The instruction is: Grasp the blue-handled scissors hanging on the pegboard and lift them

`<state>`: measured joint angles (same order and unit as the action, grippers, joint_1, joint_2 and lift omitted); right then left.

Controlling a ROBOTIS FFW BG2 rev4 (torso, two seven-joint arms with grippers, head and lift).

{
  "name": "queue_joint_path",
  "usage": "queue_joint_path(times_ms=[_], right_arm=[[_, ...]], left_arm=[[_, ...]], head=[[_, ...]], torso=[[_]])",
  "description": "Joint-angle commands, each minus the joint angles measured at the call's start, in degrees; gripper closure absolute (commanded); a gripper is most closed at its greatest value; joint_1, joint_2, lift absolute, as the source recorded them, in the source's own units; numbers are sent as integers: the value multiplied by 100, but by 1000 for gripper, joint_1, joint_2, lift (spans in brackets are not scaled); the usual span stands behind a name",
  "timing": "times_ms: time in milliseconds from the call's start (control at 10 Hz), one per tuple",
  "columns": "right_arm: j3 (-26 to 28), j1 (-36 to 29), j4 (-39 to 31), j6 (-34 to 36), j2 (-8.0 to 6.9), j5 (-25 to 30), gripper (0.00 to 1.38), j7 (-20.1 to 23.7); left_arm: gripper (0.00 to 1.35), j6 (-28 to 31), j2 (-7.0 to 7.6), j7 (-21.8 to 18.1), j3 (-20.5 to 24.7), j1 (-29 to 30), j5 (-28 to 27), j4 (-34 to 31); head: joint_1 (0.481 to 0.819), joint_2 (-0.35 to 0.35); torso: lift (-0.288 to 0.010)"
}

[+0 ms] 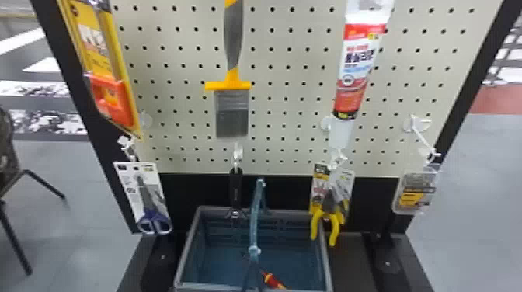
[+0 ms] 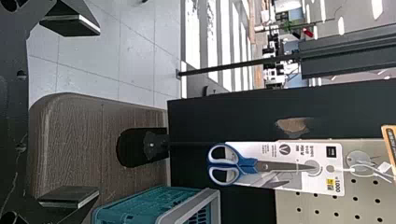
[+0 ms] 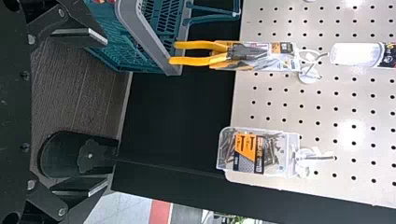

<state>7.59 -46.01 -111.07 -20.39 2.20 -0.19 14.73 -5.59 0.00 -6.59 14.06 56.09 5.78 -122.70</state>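
Observation:
Blue-handled scissors (image 1: 154, 222) hang on their white card (image 1: 134, 182) from a hook at the pegboard's lower left, handles down. In the left wrist view the scissors (image 2: 229, 164) and card (image 2: 327, 158) lie some way beyond my left gripper (image 2: 70, 112), whose two fingers stand wide apart with nothing between them. My right gripper (image 3: 79, 114) is open too, its fingers spread and empty, facing the board's lower right side.
A blue-grey basket (image 1: 328, 268) with a raised handle and a red-yellow tool (image 1: 273, 280) stands below the pegboard (image 1: 287, 93). Yellow-handled pliers (image 1: 333, 221), a black wrench (image 1: 235, 186), a brush (image 1: 232, 112) and a box of screws (image 3: 259, 151) hang nearby.

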Motion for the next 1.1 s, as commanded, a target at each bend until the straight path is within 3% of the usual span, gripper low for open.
queue_joint_path(times_ms=[0, 700, 1000], right_arm=[[-12, -17, 32, 0, -9, -7, 233, 3], [-12, -29, 32, 0, -35, 2, 233, 30], [-12, -29, 46, 0, -53, 19, 233, 38]], left_arm=[[105, 14, -15, 0, 0, 5, 2, 0], [107, 14, -15, 0, -9, -45, 20, 0], [107, 260, -15, -132, -132, -340, 292, 0]], head=[[549, 0], [549, 0], [549, 0]], torso=[[-100], [-100], [-100]])
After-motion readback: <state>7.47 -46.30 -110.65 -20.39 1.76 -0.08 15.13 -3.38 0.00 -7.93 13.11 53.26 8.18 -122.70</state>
